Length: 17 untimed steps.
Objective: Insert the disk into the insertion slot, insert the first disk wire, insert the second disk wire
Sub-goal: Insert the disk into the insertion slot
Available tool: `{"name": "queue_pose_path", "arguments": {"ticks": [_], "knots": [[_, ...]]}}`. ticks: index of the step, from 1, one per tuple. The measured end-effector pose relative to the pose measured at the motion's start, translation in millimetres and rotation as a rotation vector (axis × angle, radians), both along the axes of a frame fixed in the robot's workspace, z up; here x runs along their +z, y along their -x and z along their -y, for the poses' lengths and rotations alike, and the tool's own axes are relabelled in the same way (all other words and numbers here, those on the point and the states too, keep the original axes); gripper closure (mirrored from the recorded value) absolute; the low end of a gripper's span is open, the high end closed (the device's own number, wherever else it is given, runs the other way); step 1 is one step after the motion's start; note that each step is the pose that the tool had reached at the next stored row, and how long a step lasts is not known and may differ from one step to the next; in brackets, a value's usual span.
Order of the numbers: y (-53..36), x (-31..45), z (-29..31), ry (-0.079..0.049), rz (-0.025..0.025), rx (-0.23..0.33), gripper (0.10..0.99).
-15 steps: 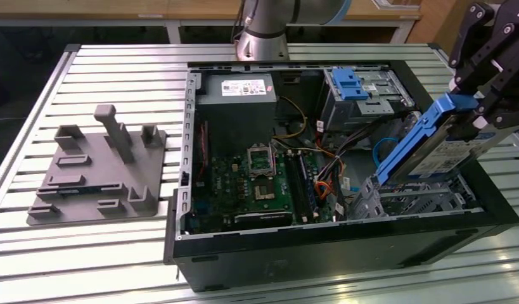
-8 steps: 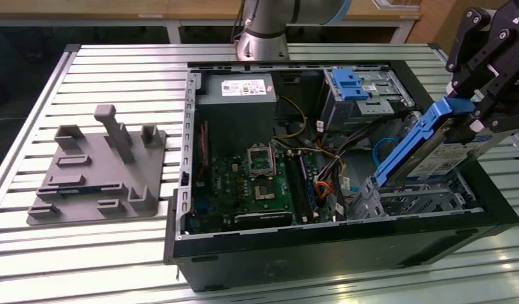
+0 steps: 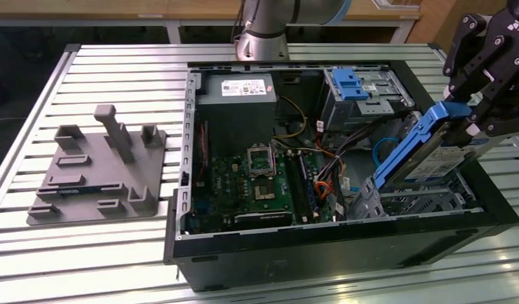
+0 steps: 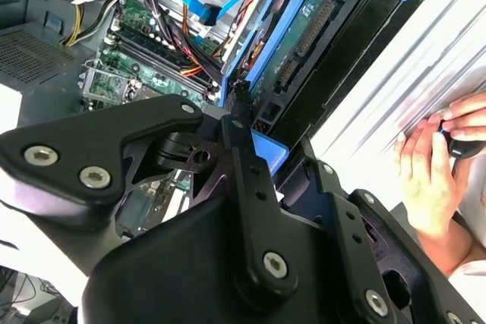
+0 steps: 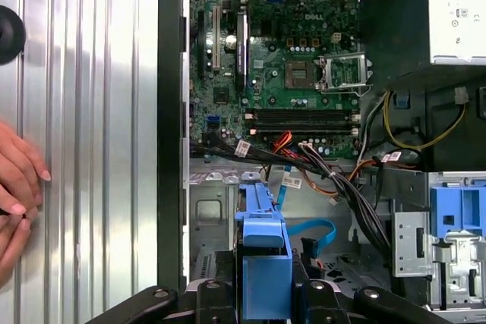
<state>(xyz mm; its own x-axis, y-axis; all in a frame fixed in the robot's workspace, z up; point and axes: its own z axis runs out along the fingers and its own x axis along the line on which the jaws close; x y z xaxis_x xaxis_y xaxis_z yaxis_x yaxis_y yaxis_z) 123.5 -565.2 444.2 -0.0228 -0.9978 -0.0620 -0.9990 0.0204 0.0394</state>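
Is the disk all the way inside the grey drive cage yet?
No, the gripper holds the disk tilted, most of it above the insertion slot.

The exterior view is looking down obliquely on the open computer case from some way beyond its black side wall. Both wrist views are hanging close above the case, looking past the gripper onto the motherboard, which all three views are sharing.

Black linkage pincer, silver screws, silver-grey arm.

Print on the power supply label is unreadable.
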Motion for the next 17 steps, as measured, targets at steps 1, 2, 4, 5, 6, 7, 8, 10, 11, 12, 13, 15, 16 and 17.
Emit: {"name": "queue_pose_path", "arguments": {"ticks": [1,2,4,5,6,7,8,10,11,12,13,15,16,17], "knots": [[0.0,-0.8,0.0,0.0,0.0,0.0,0.725],[0.0,-1.7,0.0,0.0,0.0,0.0,0.725],[0.0,-3.4,0.0,0.0,0.0,0.0,0.725],[0.0,-4.4,0.0,0.0,0.0,0.0,0.725],[0.0,-5.4,0.0,0.0,0.0,0.0,0.725],[0.0,-6.4,0.0,0.0,0.0,0.0,0.725],[0.0,-7.4,0.0,0.0,0.0,0.0,0.725],[0.0,-9.8,0.0,0.0,0.0,0.0,0.725],[0.0,-11.0,0.0,0.0,0.0,0.0,0.725],[0.0,-12.3,0.0,0.0,0.0,0.0,0.725],[0.0,-13.9,0.0,0.0,0.0,0.0,0.725],[0.0,-17.2,0.0,0.0,0.0,0.0,0.725],[0.0,-19.0,0.0,0.0,0.0,0.0,0.725],[0.0,-21.0,0.0,0.0,0.0,0.0,0.725]]}}
